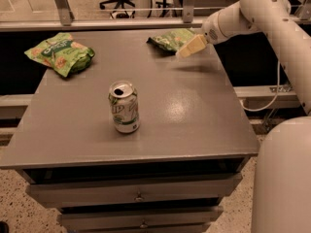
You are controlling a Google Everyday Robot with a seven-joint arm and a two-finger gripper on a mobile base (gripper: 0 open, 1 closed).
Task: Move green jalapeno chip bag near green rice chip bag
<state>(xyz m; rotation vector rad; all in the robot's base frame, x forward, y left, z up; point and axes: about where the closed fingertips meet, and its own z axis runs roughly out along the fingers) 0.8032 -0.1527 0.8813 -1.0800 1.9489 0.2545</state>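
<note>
The green jalapeno chip bag (170, 39) lies flat at the back of the grey table (194, 110), right of centre, pale green with a dark edge toward the left. The green rice chip bag (60, 53) lies puffy at the back left corner, bright green with orange chip pictures. My gripper (183, 51) hangs just above the table at the jalapeno bag's right front end, its cream fingers pointing down and left at the bag. The white arm reaches in from the upper right.
A green and white soda can (124, 107) stands upright near the table's middle, its top opened. The table has drawers below its front edge. A rail and glass panel run behind the table. My white base (284, 178) fills the lower right.
</note>
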